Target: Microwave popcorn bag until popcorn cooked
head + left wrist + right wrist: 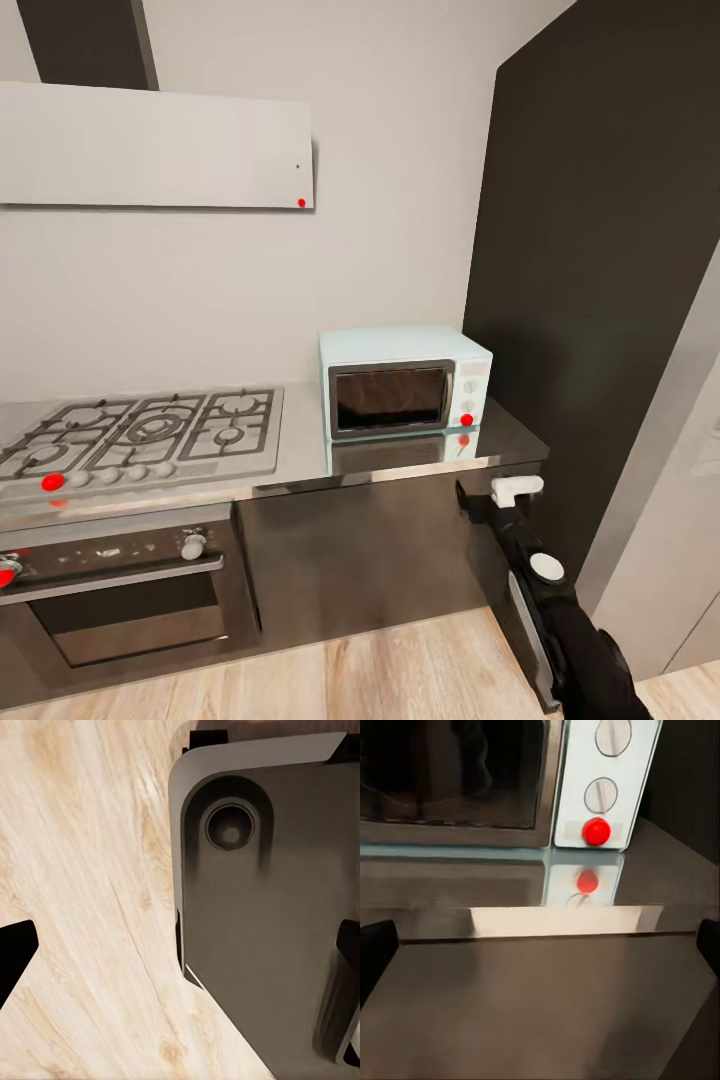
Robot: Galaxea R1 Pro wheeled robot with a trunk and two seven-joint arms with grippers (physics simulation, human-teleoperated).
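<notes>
Pale blue boxy microwave (405, 382) sitting shut at 3 o'clock end of grey steel table (400, 455). Right claw (540, 945), fingers spread, released, facing red button (595, 831) for approach. Left claw (180, 952) hanging released over wooden floor (75, 870). Popcorn bag unlocated.

The boxy pale blue microwave (405, 381) looks like smooth glossy plastic with a dark glass door. Under it, the long grey steel-look table (400, 455) shines and mirrors it. Beside the microwave, the steel gas hob (140, 432) looks brushed. The pale plank floor (400, 670) shows matt wood grain.
</notes>
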